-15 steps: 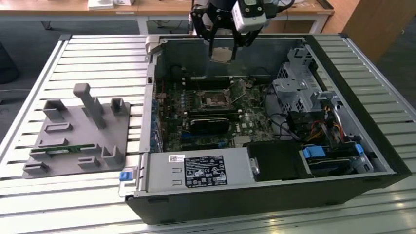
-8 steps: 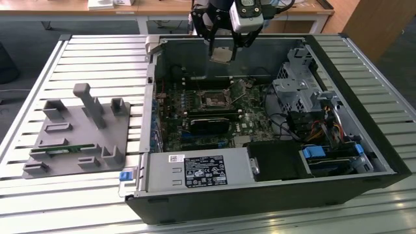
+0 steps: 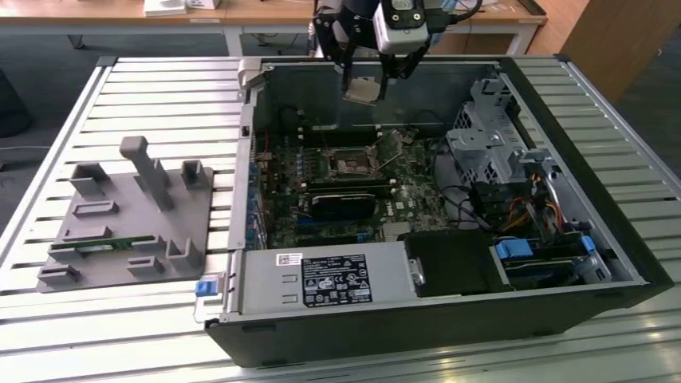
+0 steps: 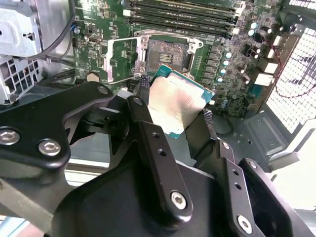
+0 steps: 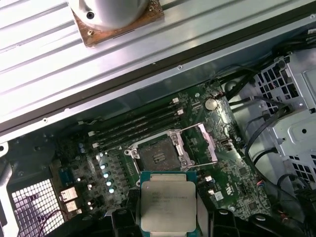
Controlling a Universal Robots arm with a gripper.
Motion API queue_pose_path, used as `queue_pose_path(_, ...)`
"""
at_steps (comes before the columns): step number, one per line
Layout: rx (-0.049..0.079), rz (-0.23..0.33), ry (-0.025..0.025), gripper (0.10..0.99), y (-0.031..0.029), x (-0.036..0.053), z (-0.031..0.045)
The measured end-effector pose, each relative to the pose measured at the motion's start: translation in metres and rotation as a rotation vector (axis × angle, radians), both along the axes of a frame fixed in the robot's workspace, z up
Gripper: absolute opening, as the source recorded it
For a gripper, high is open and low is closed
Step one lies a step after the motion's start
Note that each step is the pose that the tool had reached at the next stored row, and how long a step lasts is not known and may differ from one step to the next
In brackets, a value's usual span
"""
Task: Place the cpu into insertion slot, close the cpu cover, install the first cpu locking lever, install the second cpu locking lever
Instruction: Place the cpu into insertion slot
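While the grey fixture block (image 3: 127, 215) rests on the slatted table (image 3: 64, 343) at the exterior view's left, the end effector (image 3: 368, 80) hangs over the open computer case (image 3: 426, 335), clenched on two opposite edges of the cpu (image 3: 362, 90), which is tilted and well clear of the board. Beneath, the insertion slot (image 3: 352, 163) lies bare; just beside it toward the exterior view's right, the cpu cover (image 3: 391, 144) stands raised. I judge nothing is seated yet, so all four steps remain.

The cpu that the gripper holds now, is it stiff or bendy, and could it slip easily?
Probably stiff: the cpu looks flat though the gripper pinches only its edges. Likely light, being thin. Its smooth metal top looks slippery, so an edge grip may slip.
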State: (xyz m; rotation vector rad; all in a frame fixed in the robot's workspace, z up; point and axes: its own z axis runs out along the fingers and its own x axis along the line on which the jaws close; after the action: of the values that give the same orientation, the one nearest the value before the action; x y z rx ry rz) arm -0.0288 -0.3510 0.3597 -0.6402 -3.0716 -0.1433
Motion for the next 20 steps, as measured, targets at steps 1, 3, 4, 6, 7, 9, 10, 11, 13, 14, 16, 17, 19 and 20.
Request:
queue_pose_path(1,0.0,-0.008,0.0,0.541,0.0,0.0,-0.0001)
queue_pose_path(3,0.0,-0.032,-0.0001,0.541,0.0,0.0,-0.0003)
queue_pose_path(4,0.0,-0.046,0.0,0.541,0.0,0.0,-0.0003)
queue_pose_path(6,0.0,-0.077,0.0,0.541,0.0,0.0,-0.0004)
queue_pose_path(7,0.0,-0.089,0.0,0.541,0.0,0.0,-0.0005)
queue_pose_path(9,0.0,-0.111,0.0,0.541,0.0,0.0,-0.0006)
queue_pose_path(10,0.0,-0.123,0.0,0.541,0.0,0.0,-0.0008)
queue_pose_path(11,0.0,-0.134,0.0,0.541,0.0,0.0,-0.0009)
queue_pose_path(13,0.0,-0.161,0.0,0.541,0.0,0.0,-0.0011)
queue_pose_path(14,0.0,-0.174,0.0,0.541,0.0,0.0,-0.0011)
queue_pose_path(16,0.0,-0.189,0.0,0.541,0.0,0.0,-0.0012)
queue_pose_path(17,0.0,-0.196,0.0,0.541,0.0,0.0,-0.0012)
queue_pose_path(19,0.0,-0.211,0.0,0.541,0.0,0.0,-0.0013)
queue_pose_path(20,0.0,-0.218,0.0,0.541,0.0,0.0,-0.0013)
